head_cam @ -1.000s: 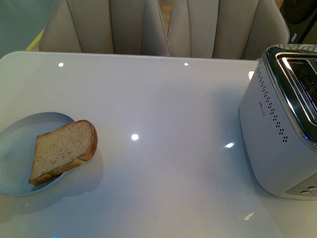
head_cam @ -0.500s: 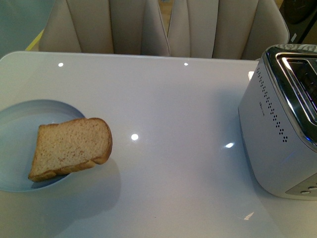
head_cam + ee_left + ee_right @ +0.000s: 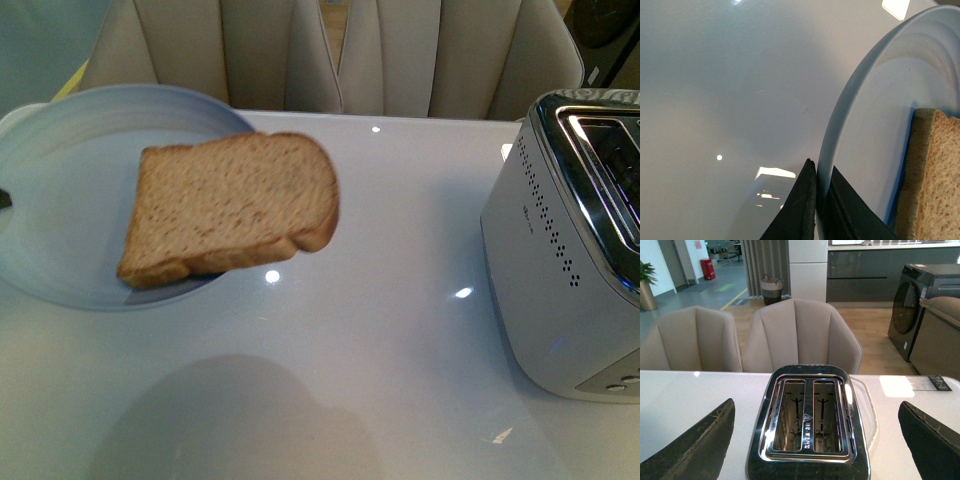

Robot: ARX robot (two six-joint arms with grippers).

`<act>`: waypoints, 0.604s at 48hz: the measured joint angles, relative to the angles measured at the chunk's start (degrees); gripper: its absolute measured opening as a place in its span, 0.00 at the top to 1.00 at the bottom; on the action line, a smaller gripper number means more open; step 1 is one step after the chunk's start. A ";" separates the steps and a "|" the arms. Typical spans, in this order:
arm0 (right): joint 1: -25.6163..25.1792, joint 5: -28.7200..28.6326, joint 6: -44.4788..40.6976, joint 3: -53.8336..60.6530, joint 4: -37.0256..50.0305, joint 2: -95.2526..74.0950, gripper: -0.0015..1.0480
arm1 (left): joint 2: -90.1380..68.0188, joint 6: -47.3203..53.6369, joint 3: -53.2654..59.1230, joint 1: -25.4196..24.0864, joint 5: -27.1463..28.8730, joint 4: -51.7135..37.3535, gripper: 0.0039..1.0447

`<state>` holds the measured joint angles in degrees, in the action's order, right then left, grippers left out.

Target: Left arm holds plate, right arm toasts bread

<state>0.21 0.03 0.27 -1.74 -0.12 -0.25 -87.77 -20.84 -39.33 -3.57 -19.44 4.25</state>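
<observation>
The left wrist view shows the left claw (image 3: 822, 172), which pinches the rim of the plate (image 3: 875, 125). In the front view the plate hangs above the white table (image 3: 400, 340), and the bread (image 3: 230, 205) overhangs its edge on the toaster (image 3: 560, 250) side. The right wrist view shows the right claw (image 3: 815, 440) spread wide over the toaster's two slots, with beige chairs (image 3: 800, 335) beyond.

The left gripper (image 3: 821, 172) is formed of two matte black wedges, tapered to thin tips. The black fingers (image 3: 695, 445) of the right gripper (image 3: 816, 409) are marked by fine ribs.
</observation>
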 joint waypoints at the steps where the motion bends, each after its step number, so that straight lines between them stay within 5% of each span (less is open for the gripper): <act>1: 0.00 0.00 0.00 0.00 0.00 0.00 0.08 | 0.68 -1.03 -0.37 1.01 0.17 0.52 0.97; 10: 0.00 0.00 0.00 0.00 0.00 0.00 0.08 | 5.55 -10.27 -4.94 13.25 4.72 4.22 0.97; 29: 0.00 0.00 0.00 0.00 0.00 0.00 0.08 | 6.58 -21.14 -7.78 26.93 9.31 5.42 0.97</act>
<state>0.21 0.03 0.27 -1.74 -0.12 -0.25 -81.19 -41.98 -47.11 23.35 -10.13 9.67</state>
